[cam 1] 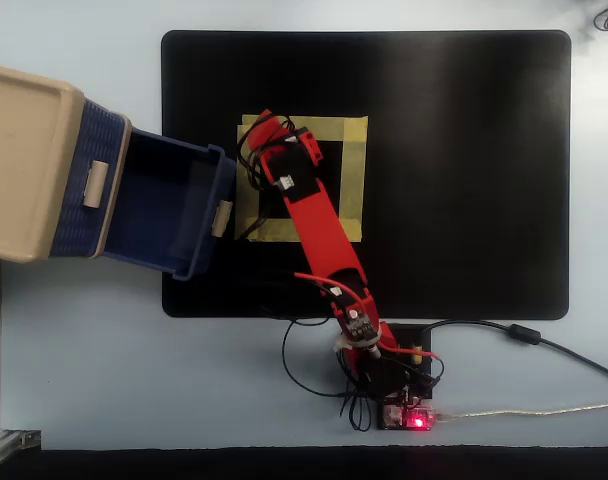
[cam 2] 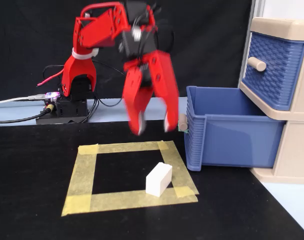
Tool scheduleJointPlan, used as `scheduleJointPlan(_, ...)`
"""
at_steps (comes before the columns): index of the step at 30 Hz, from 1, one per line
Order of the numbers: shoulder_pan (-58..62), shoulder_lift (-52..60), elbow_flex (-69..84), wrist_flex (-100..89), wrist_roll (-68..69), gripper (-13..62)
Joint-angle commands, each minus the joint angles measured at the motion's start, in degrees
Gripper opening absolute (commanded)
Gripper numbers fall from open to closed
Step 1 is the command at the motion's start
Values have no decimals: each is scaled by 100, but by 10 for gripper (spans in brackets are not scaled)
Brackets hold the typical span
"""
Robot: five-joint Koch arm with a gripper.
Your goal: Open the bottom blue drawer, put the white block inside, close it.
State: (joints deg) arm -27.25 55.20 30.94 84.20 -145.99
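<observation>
White block [cam 2: 158, 179] visible only in fixed view; arm hides it overhead; hand [cam 2: 153, 125] wide, empty

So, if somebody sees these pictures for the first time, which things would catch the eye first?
Probably the red arm, its open pincer hanging above the yellow tape square on the black mat. Next, the bottom blue drawer, pulled far out of the beige cabinet at the right of the fixed view. Then the white block, lying at the near right of the square, untouched.

no readable text, labels, brands or numbers anywhere in either view
</observation>
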Motion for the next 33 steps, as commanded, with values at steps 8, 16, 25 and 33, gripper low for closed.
scheduleJointPlan(8,-53,-747,-554,53,580,336)
scheduleJointPlan(16,-97,-1134,-598,-9,589,337)
scheduleJointPlan(25,35,-1406,-580,35,545,327)
scheduleJointPlan(33,299,-1169,-598,492,562,-80)
